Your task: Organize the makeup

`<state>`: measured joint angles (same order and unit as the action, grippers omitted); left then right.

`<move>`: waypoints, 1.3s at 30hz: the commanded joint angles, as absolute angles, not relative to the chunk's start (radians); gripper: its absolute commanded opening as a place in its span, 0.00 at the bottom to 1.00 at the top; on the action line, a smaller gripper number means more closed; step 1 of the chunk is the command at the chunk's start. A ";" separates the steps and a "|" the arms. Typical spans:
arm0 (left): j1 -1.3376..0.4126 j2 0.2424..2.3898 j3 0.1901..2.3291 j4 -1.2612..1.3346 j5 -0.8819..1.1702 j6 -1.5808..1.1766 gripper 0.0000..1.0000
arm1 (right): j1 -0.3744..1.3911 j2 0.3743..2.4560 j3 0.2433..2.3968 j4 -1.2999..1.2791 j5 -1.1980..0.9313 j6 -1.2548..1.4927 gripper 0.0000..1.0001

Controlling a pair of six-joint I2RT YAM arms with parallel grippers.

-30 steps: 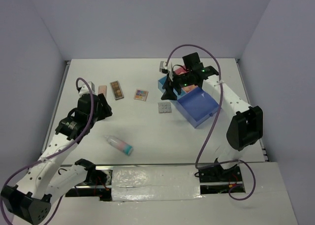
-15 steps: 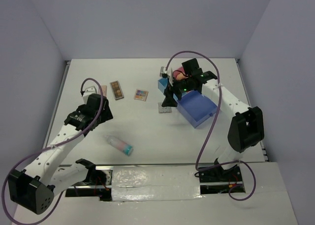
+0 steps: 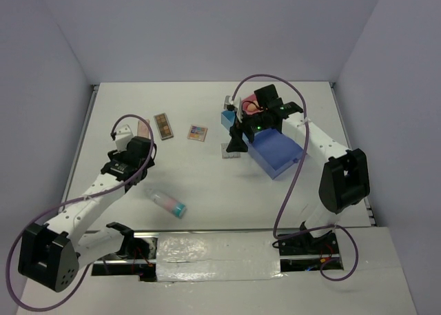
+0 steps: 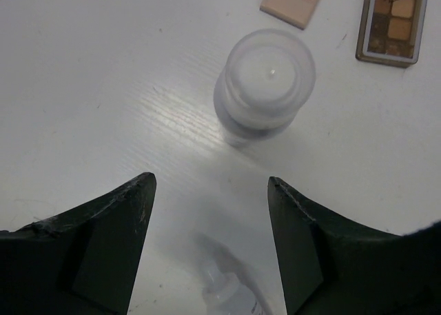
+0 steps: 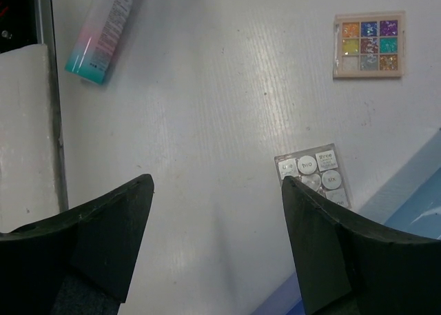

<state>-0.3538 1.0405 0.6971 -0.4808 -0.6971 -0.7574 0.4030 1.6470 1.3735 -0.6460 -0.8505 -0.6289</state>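
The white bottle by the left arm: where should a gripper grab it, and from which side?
From above, closing on the round body below the cap of the white bottle. It stands upright, its top facing the open left gripper, with free space on either side.

- We see a blue-and-pink tray (image 3: 279,153) lying askew on the right half of the white tabletop (image 3: 207,184). Its broad blue face is the nearer part, and the pink part sits at its far end.
- At the tray's far-left corner there is a small blue box-like section.
- In the right wrist view we catch only a blue corner of the tray (image 5: 422,201) at the lower right, resting on the finely ridged tabletop (image 5: 207,122).
- Pale lavender walls (image 3: 207,32) stand behind the tray and off to both its sides.
- On the near side of the tray, along the tabletop's front edge, we see a white ledge (image 3: 386,242) carrying a glossy, wrinkled strip (image 3: 207,249).
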 commanded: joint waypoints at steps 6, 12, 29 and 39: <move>-0.301 1.146 0.716 -0.232 -0.707 -0.667 0.77 | 0.399 1.600 1.371 -0.601 -0.868 -0.606 0.83; -0.270 1.221 0.732 -0.186 -0.680 -0.646 0.77 | 0.399 1.605 1.373 -0.597 -0.868 -0.601 0.83; -0.221 1.295 0.733 -0.112 -0.638 -0.614 0.65 | 0.399 1.612 1.365 -0.594 -0.870 -0.597 0.83; -0.207 1.295 0.736 -0.080 -0.586 -0.572 0.40 | 0.397 1.612 1.355 -0.592 -0.877 -0.591 0.84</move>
<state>-0.2142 1.2942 0.7082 -0.1318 -0.6044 -0.6014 0.4015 1.6470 1.3663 -0.6273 -0.8528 -0.5980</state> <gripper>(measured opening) 0.583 0.835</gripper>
